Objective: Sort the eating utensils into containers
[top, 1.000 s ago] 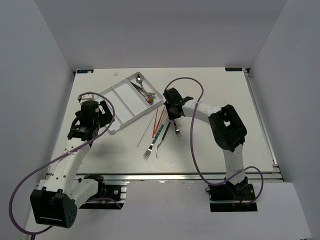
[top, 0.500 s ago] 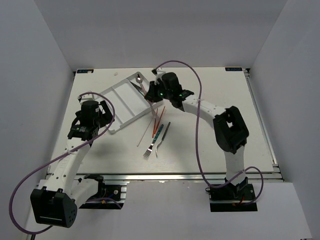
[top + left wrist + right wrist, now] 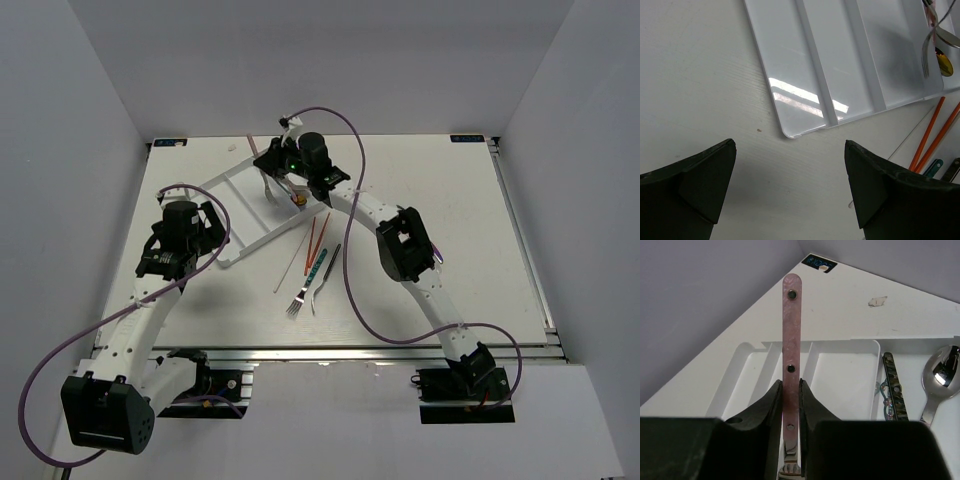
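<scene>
from the top camera, my right gripper hangs over the far end of the white tray, with a pink-handled fork dangling under it. my worry is the drop. the fork looks to hang close to a divider, so letting go from this height could bounce it into the wrong lane or tip it over the tray's rim. loose pieces wait on the table just off the tray's near-right edge: orange chopsticks and a teal-handled fork. the left gripper sits by the tray's near-left corner.

left wrist camera: the left fingers are spread as wide as they go and hold nothing, over bare table just short of the tray's corner.

right wrist camera: the right fingers are pinched nearly together on the pink handle, which stands upright between them. a silver spoon and an iridescent handle lie in the tray's rightmost compartment.
</scene>
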Controlling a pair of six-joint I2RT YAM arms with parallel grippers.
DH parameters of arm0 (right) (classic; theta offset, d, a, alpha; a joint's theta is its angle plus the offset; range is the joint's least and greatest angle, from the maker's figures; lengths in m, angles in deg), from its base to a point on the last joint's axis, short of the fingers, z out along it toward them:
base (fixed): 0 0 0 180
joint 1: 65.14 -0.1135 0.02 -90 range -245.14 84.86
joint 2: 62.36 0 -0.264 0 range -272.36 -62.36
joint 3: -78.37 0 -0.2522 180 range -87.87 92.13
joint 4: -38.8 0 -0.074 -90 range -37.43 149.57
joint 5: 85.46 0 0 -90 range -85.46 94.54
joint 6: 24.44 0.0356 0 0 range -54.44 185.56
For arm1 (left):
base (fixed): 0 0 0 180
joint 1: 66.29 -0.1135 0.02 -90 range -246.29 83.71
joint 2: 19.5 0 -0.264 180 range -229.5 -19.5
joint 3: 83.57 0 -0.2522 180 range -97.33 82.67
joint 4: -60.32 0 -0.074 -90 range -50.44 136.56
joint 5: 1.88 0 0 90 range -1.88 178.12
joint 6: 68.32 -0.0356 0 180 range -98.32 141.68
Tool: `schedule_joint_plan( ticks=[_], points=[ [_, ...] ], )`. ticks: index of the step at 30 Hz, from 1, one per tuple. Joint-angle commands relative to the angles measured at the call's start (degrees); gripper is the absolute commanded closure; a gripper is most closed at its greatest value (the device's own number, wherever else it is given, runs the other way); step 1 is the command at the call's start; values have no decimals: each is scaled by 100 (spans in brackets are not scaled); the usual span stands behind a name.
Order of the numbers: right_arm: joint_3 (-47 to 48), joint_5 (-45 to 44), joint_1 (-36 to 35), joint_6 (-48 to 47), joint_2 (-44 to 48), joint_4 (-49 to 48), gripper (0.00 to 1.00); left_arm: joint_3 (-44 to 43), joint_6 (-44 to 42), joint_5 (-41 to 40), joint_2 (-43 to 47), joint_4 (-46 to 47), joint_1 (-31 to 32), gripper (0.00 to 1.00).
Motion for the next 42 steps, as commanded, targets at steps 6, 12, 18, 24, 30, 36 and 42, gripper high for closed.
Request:
schedule_joint_plan(
  ticks=[6, 12, 18, 24, 30, 36, 42],
  points=[
    [398, -16, -26, -637, -203, -356, 77, -83, -43, 164, 164, 91, -6, 2],
    [205, -244, -88, -936, 350, 154, 25, -74, -52, 182, 146, 91, -15, 2],
    [-937, -2630, -149, -754, 2177, 1803, 11, -92, -52, 129, 129, 82, -15, 2],
    [-3352, -4428, -211, 1258, 4056, 3958, 11, -101, -52, 67, 138, 73, -15, 2],
    [-5384, -4797, -667, 1945, 5008, 4029, 11, -92, -43, 111, 129, 73, -15, 2],
    [-5947, -5466, -1239, 2886, 5080, 4198, 14, -92, -43, 111, 129, 65, -15, 2],
    [-6027, -5492, -1529, 3414, 4781, 4040, 20, -83, -43, 199, 155, 82, 3, 2]
  ],
)
